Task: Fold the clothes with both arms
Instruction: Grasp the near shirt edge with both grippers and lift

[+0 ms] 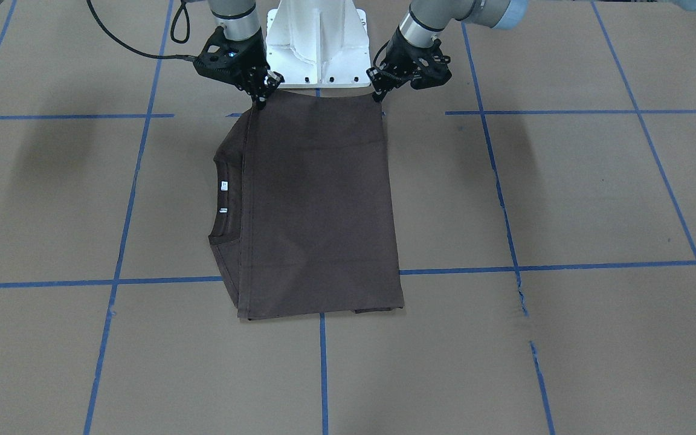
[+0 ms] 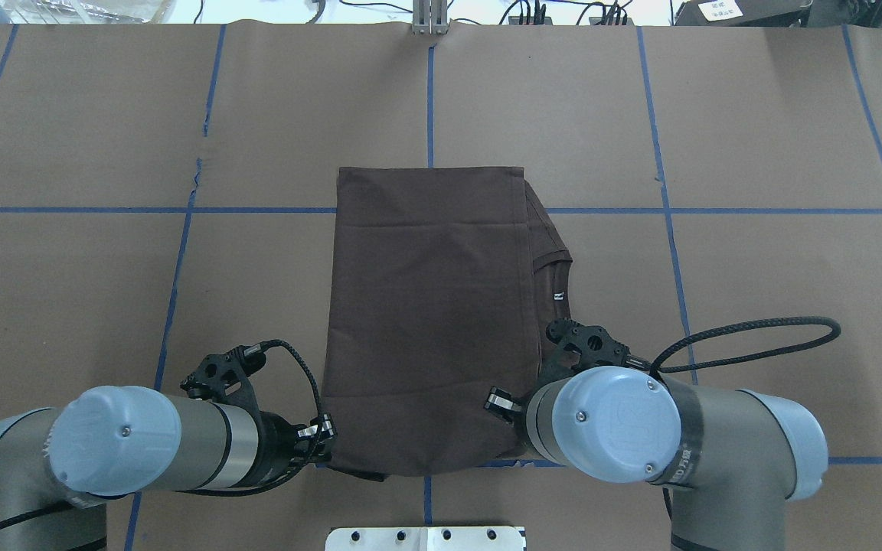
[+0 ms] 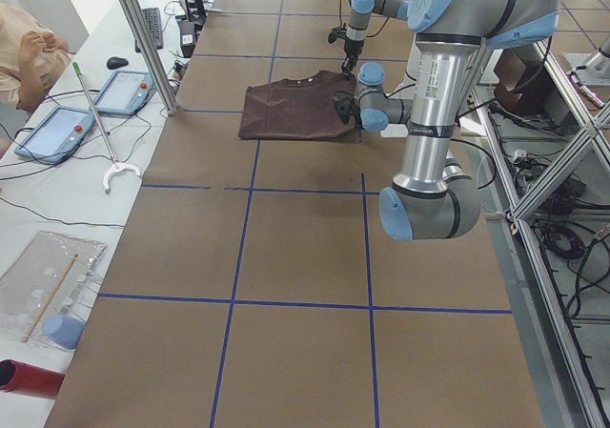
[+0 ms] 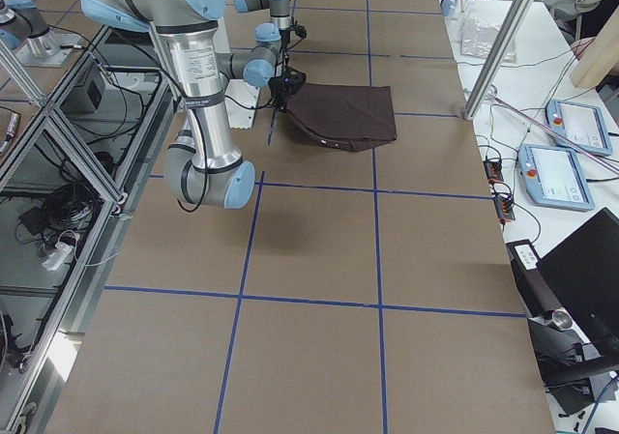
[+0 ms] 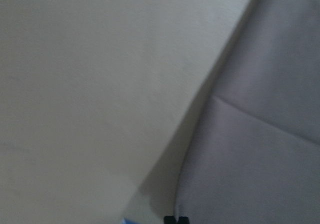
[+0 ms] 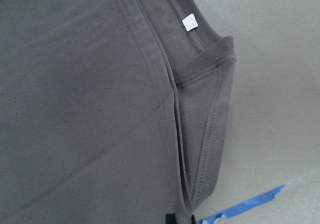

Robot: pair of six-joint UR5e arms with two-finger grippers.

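1. Overhead exterior view: the dark brown T-shirt [image 2: 426, 306] lies as a folded rectangle midway along the table [image 2: 755, 115], close to the robot-side edge. Its far edge lies just past a blue tape line [image 2: 755, 210].
2. Exterior front-facing view: the collar [image 1: 222, 199] and white neck labels [image 1: 223, 186] peek out along the shirt's side that faces the robot's right end of the table. A folded layer covers the rest.
3. The left gripper [image 1: 378, 93] is at one robot-side corner of the shirt and the right gripper [image 1: 261, 99] at the other, just in front of the white pedestal [image 1: 316, 42].
4. Claw state: in each wrist view the two fingertips sit together at the cloth's edge. Each claw appears clamped on its corner, and the hem between them runs straight and taut.
5. Step in hand, as judged: laying the shirt down, with the robot-side edge held at both corners.
6. Next move, as judged: lower both corners evenly and release them near the robot-side edge of the table. The hem should stay stretched, and it should be laid flat on the table before release.
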